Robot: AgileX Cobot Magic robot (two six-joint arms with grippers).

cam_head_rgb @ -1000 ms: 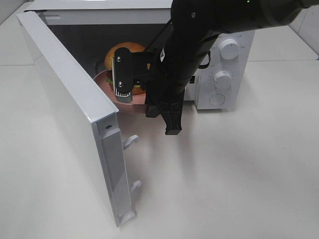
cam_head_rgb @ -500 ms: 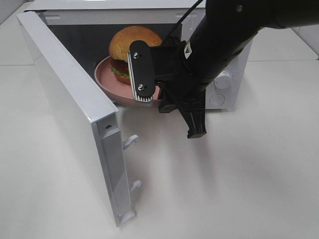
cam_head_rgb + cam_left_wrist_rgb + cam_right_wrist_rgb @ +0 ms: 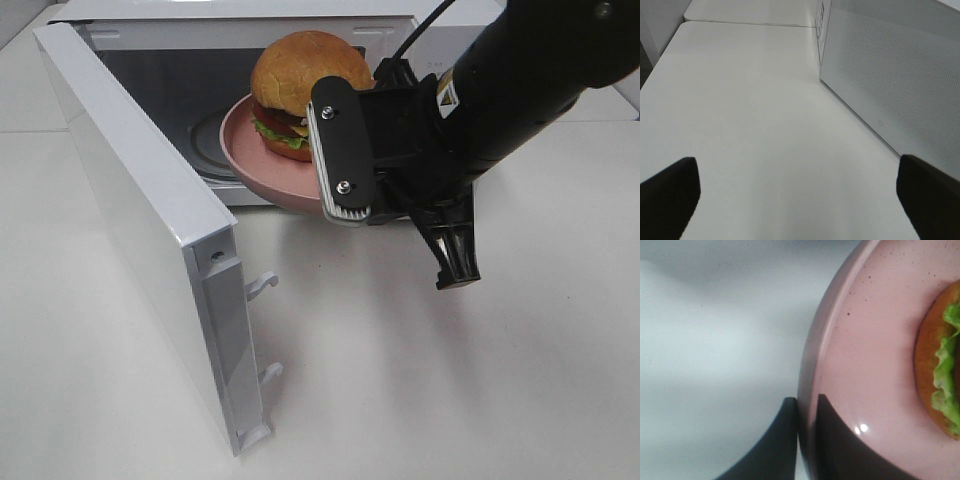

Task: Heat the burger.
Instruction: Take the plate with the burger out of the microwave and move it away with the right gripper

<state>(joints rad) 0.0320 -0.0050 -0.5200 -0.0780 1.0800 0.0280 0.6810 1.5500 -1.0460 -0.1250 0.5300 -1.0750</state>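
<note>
The burger [image 3: 298, 78], with its golden bun, lettuce and dark patty, sits on a pink plate [image 3: 258, 165]. The plate hangs in the air at the mouth of the open microwave [image 3: 170, 85]. My right gripper [image 3: 345, 200] is shut on the plate's near rim, one finger above it and one below. The right wrist view shows the fingertips pinching the plate rim [image 3: 810, 365], with the burger's lettuce edge [image 3: 942, 385] beside them. My left gripper [image 3: 800, 195] is open with nothing between its fingers, low over bare table; it does not show in the high view.
The microwave door [image 3: 140, 220] stands swung out to the left, its latch hooks pointing to the right. A white perforated microwave panel [image 3: 890, 75] rises close beside the left gripper. The right arm hides the control knobs.
The right gripper has drawn the plate and burger out of the microwave cavity, up and to the right. The door and the left gripper have not moved.
</note>
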